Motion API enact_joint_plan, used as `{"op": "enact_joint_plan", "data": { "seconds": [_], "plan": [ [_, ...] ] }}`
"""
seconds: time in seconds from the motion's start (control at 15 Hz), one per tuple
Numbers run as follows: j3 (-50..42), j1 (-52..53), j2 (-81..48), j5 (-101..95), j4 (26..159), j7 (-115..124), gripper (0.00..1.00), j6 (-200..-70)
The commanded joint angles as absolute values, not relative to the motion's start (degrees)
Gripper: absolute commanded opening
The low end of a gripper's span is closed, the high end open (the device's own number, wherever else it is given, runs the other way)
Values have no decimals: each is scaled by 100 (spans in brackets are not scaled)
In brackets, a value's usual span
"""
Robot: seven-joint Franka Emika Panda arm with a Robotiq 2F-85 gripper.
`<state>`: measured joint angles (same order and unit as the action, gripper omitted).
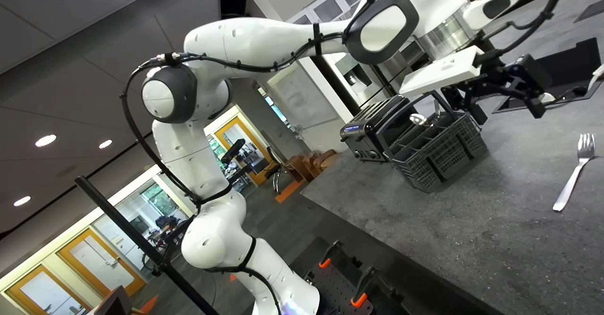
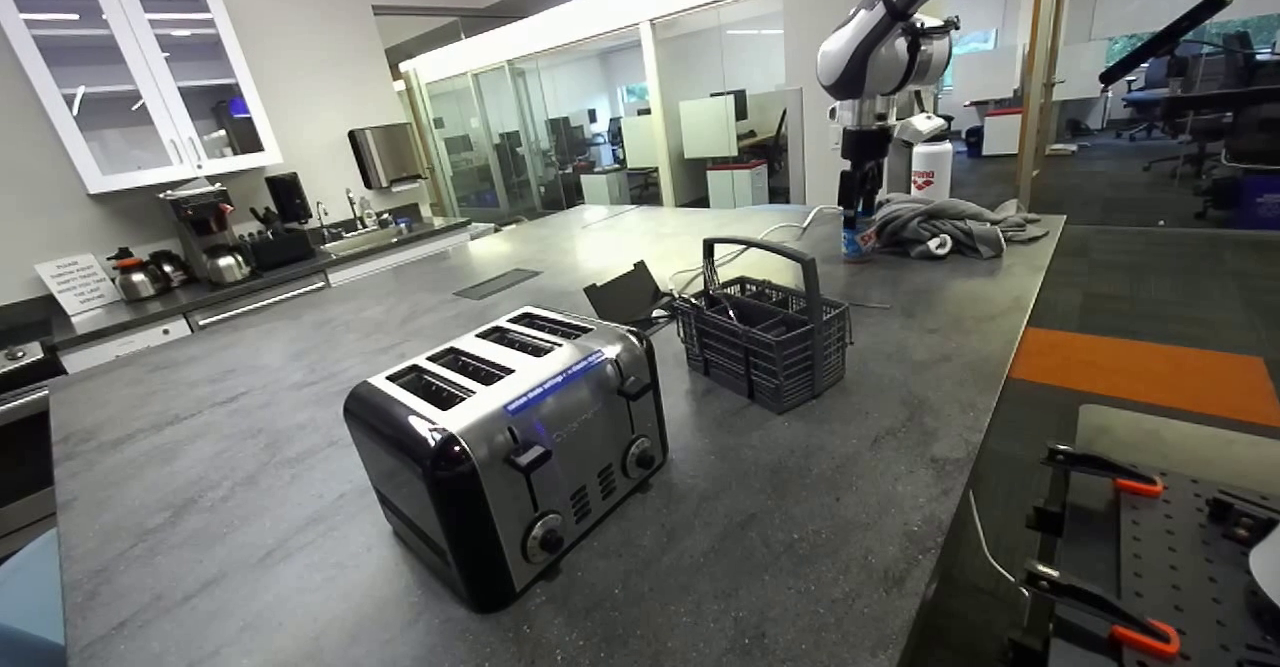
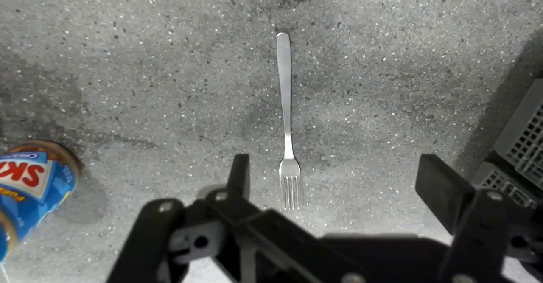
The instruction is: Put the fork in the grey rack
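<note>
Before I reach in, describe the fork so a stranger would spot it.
On the grey counter, find the boxy rack and the blue-labelled jar. The fork lies between them, slim and silvery; unlike the cutlery inside the rack, it rests on the counter.

We see the fork (image 3: 286,113) lying flat on the bench (image 1: 448,230), a slim piece of silvery metal whose long, plain handle narrows to a neck before four short tines. It rests apart from the grey rack (image 1: 439,154), with one of the rack's lattice sides facing it, and its length runs past the rack rather than toward it. The rack looks to us boxy, dark and much bigger than the fork; it stands upright, its walls an open grid, its inside split into compartments, a tall handle arching over the top.
</note>
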<state>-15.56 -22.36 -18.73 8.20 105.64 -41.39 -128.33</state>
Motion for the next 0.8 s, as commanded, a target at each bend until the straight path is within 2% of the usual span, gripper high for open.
{"op": "enact_joint_plan", "data": {
  "seconds": [0.0,0.73],
  "plan": [
    [-1365,-2385,-2321,825,10354,-4050,100,-13065],
    [-1028,-2770,-3141,793,10202,-3988,100,-13973]
  ]
}}
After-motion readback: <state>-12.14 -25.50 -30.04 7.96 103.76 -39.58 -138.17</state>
